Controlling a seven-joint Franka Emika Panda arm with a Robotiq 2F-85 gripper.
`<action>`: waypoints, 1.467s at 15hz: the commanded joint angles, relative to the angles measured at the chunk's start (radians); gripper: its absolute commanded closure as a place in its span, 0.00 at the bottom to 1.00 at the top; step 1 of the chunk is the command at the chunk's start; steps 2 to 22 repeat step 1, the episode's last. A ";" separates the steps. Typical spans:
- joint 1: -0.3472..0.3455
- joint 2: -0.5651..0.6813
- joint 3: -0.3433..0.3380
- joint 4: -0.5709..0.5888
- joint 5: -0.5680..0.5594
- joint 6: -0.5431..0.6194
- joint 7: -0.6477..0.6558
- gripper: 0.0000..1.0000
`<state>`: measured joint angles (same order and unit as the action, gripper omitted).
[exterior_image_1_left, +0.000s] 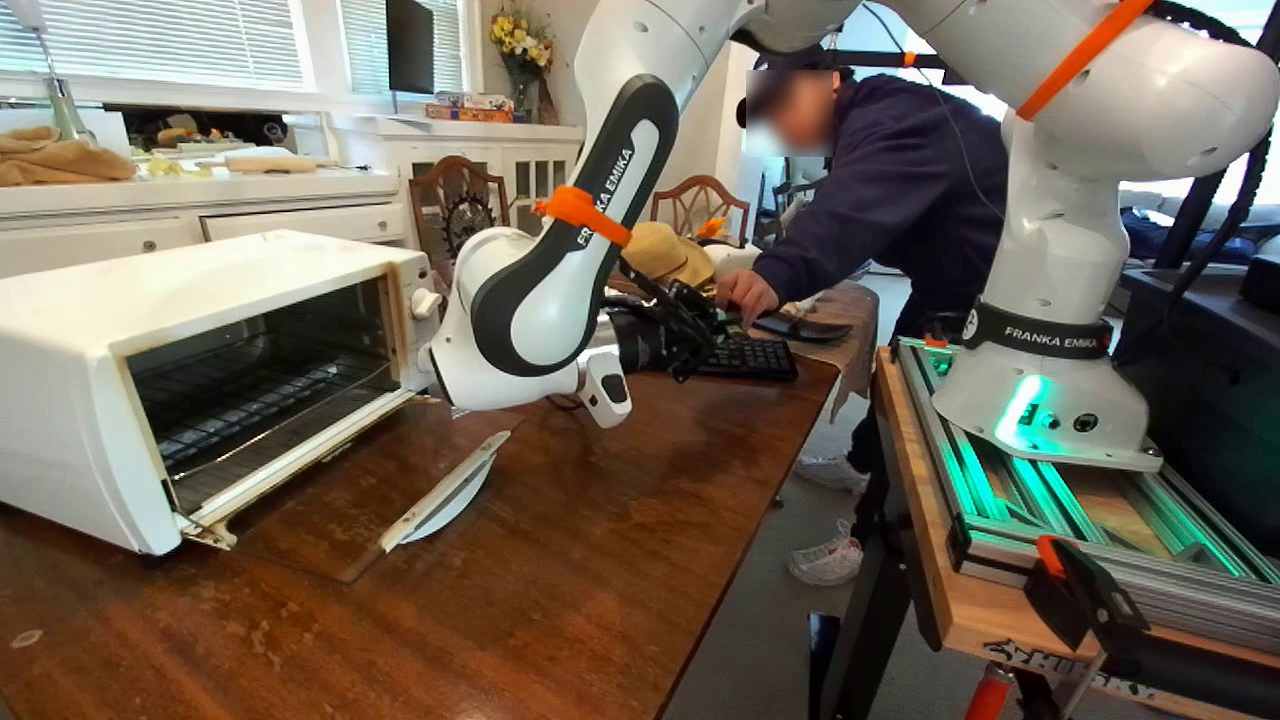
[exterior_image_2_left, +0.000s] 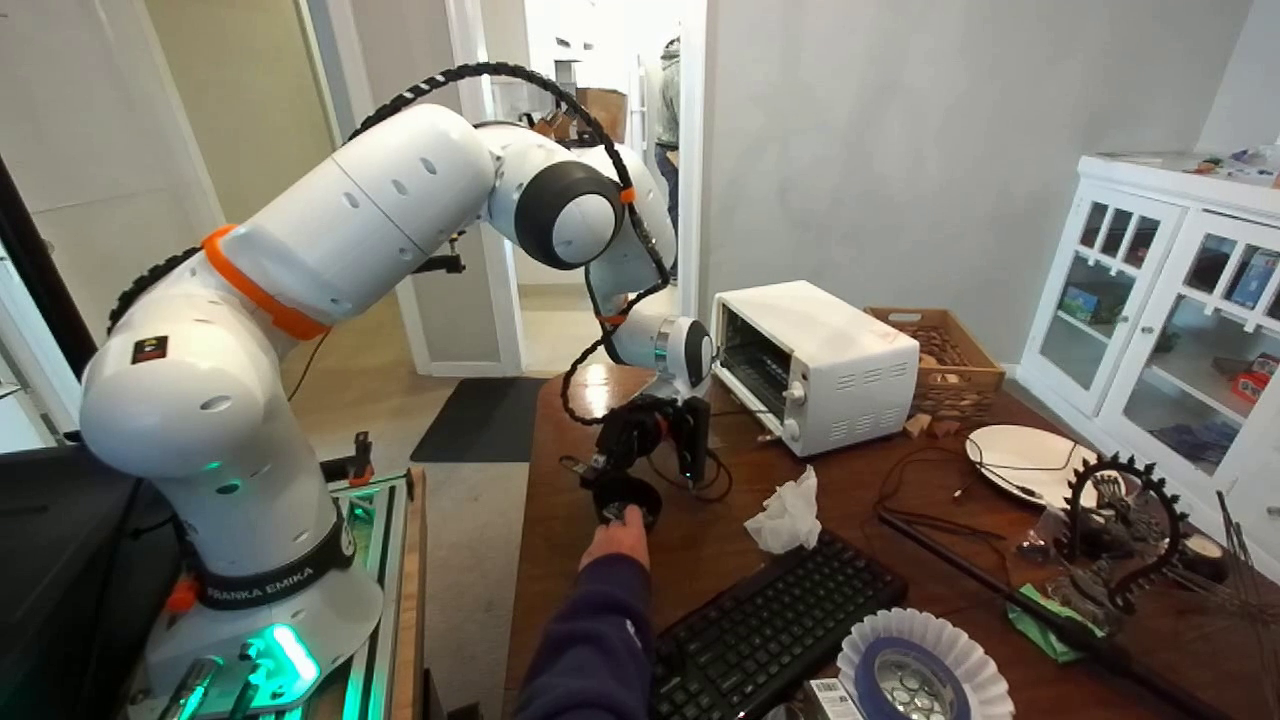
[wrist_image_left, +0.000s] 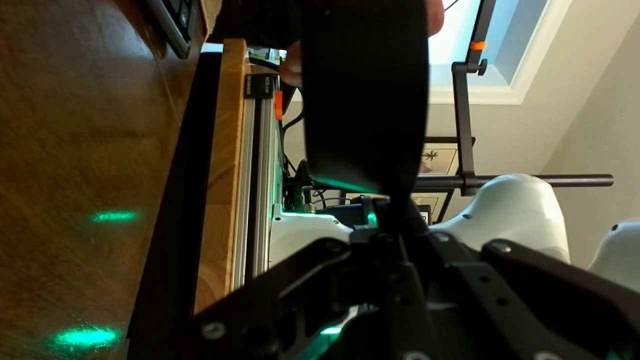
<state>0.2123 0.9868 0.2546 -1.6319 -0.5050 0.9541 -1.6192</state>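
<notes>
My gripper (wrist_image_left: 400, 225) is shut on the edge of a black, bowl-like object (wrist_image_left: 365, 100), whose dark curved side fills the upper middle of the wrist view. In an exterior view the round black object (exterior_image_2_left: 640, 488) sits just in front of the gripper (exterior_image_2_left: 602, 468), low over the table. A person's hand (exterior_image_2_left: 622, 540) is on it from the near side. Fingers of that hand (wrist_image_left: 292, 65) also show at both sides of the object in the wrist view. The exact contact between fingertips and rim is too dark to make out.
A white toaster oven (exterior_image_1_left: 200, 290) stands open-fronted on the wooden table (exterior_image_1_left: 560, 560), its glass door lowered. A black keyboard (exterior_image_2_left: 780, 630), crumpled white plastic (exterior_image_2_left: 787, 512), a white plate (exterior_image_2_left: 1020, 455) and cables are around. A person (exterior_image_1_left: 900, 170) leans over the table.
</notes>
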 joint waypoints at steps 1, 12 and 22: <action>-0.018 0.007 0.021 0.006 -0.008 -0.009 0.011 0.94; -0.018 0.007 0.021 0.006 -0.008 -0.009 0.011 0.94; -0.018 0.007 0.021 0.006 -0.008 -0.009 0.011 0.94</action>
